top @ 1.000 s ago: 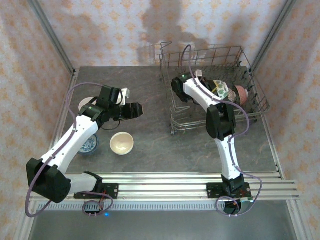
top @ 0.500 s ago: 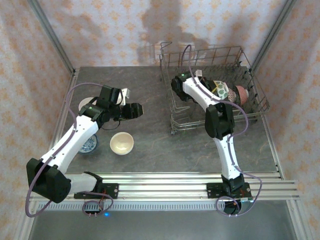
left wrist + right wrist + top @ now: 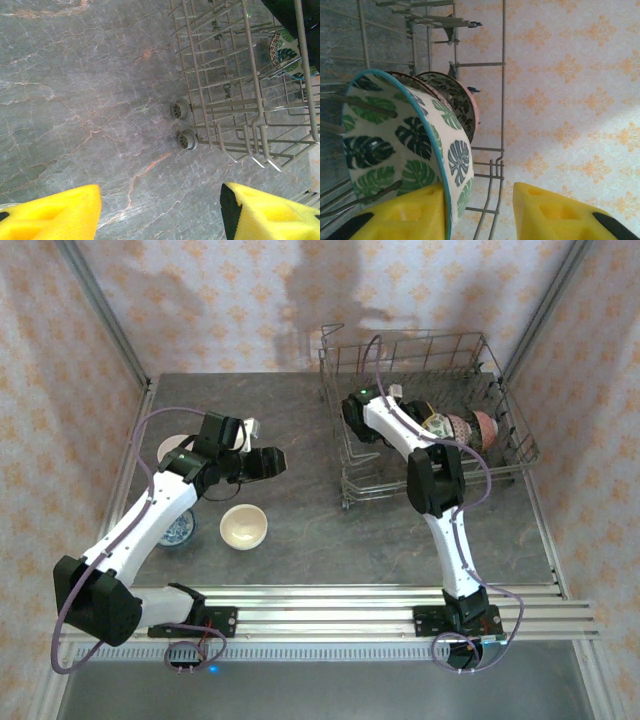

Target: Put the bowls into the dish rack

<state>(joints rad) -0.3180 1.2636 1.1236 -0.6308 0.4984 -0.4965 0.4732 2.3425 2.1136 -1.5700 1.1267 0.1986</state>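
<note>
entry: large rectangular grey metal wire dish rack (image 3: 430, 340), stood at the far right of the grey marbled tabletop (image 3: 300, 420), with two round grey feet (image 3: 180, 108) at its near left corner resting on the stone. held in the rack: three small round ceramic bowls, on edge in a close row. first, a white bowl printed with green leaves and edged in blue (image 3: 395, 145), nearest the right gripper, and glimpsed through the rack's wires from the left wrist camera; second, a brownish bowl (image 3: 462, 427) just behind it; third, a pinkish bowl (image 3: 486, 427), nearest the rack's right wall. right gripper (image 3: 477, 215): was inside the rack, its yellow fingers parted and astride the leaf bowl's wall, one finger (image 3: 400, 215) on the inner side, right beside the rim (contact could not be told), the other finger well clear on the outer side; it clamped nothing. loose on the left half of the tabletop, well apart from the rack: a plain cream round bowl (image 3: 243, 526), upright and mouth up; a blue-and-white patterned bowl (image 3: 180, 530) just to its left, partly under the left arm (image 3: 150, 510); a plain white bowl (image 3: 170, 448) farther back, partly hidden by that same arm. left gripper (image 3: 160, 215): hovered over bare tabletop between the loose bowls and the rack, its yellow fingers set wide apart, with nothing between them.
</note>
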